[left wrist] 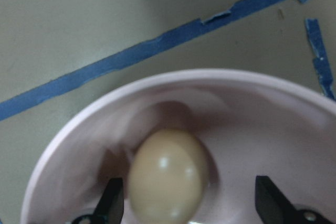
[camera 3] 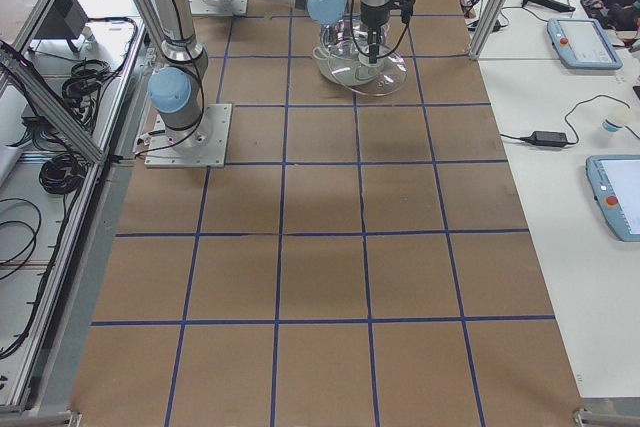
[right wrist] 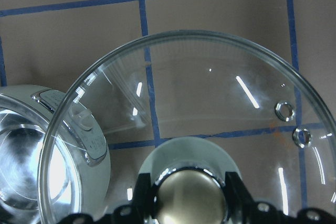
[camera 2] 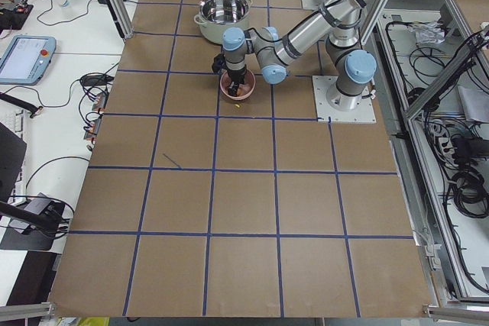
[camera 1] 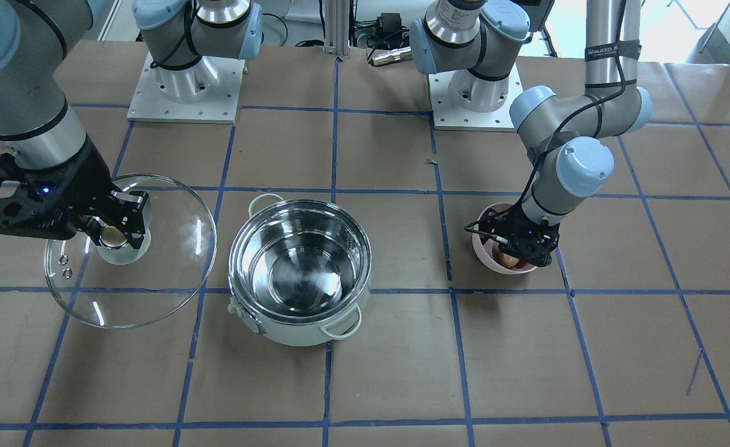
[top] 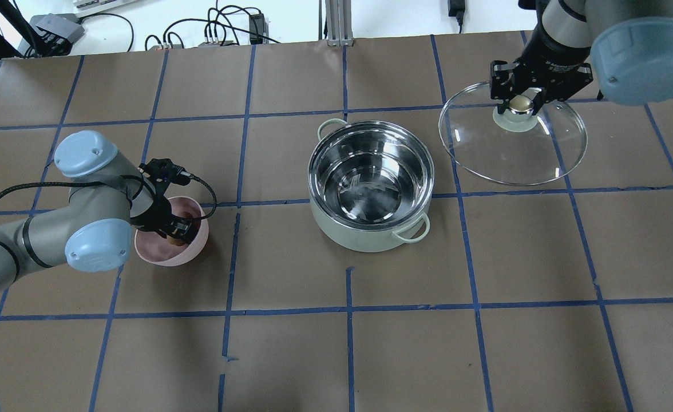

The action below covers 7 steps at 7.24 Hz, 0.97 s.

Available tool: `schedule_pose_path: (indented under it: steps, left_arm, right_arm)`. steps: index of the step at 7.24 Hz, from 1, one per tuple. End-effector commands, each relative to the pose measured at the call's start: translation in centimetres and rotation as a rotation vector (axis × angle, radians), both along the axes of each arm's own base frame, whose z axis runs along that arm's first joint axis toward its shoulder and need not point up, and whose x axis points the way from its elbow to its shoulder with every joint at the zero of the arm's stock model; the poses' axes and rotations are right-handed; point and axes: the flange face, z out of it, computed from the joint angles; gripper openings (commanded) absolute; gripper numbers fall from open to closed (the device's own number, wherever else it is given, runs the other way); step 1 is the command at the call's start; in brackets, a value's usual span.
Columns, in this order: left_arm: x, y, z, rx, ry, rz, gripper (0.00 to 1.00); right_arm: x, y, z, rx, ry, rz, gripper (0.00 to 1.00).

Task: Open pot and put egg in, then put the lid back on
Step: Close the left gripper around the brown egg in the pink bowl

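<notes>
On the left, the left gripper (top: 171, 228) reaches into a pink bowl (top: 194, 247), its jaws open on either side of the egg (left wrist: 165, 177) lying at the bowl's bottom. In the middle, the pot (top: 365, 240) stands uncovered on the table (top: 291, 355). On the right, the right gripper (top: 521, 104) is clamped on the gold knob (right wrist: 191, 200) of the lid (top: 514, 163), just beside the pot.

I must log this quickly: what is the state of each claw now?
Left claw: open, around the egg in the pink bowl.
Right claw: closed on the knob of the lid.
</notes>
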Motion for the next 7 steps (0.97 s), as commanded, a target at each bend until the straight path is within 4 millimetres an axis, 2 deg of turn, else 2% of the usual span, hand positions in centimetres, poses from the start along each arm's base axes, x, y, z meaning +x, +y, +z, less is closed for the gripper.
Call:
schedule_pose_path:
  steps: [1,3,7]
  left_arm:
    - [-0.1,0.0,0.0,-0.002,-0.001,0.002,0.73]
    - [-0.3,0.0,0.0,-0.005,-0.003,-0.006,0.27]
    - [-1.5,0.0,1.0,-0.025,-0.011,-0.001,0.24]
  right_arm:
    - [0.0,0.0,-0.1,0.002,0.000,0.000,0.36]
    - [0.0,0.1,0.0,0.001,-0.002,0.002,0.37]
    - [0.0,0.2,-0.1,0.002,0.001,0.015,0.36]
